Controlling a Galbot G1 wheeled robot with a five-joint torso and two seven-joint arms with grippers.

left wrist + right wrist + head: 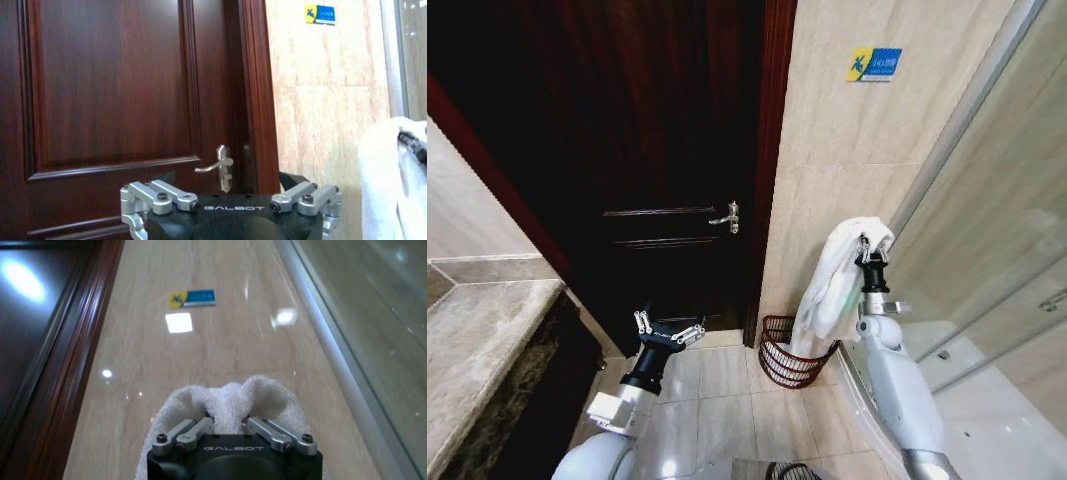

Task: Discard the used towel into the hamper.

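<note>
Right gripper point(865, 243): raised near the beige tile wall, pressed together on a bunched fold of the white terry-cloth towel point(837, 285); right wrist view shows the fabric bulging up betw. the fingers point(193, 430).
Towel: hangs in a long drape from the right gripper, down along the arm; lower end at or just inside the hamper rim, can't tell if it touches.
Hamper point(783, 368): small round reddish-brown open-weave basket w/ horizontal bands, on the pale tiled floor point(717, 400), in the corner betw. door frame and glass shower panel point(997, 220); directly under the hanging towel.
Left gripper point(668, 329): low, in front of the dark brown wooden door point(667, 150), spread wide, holding nothing; well apart from towel and hamper.
Door: shut, silver lever handle point(726, 217) near its right edge.
Wall: beige marble-look tile, small blue-and-yellow sticker point(874, 64) high up.
Tabletop point(482, 340): grey-beige stone vanity counter at robot's left, dark cabinet face below.
</note>
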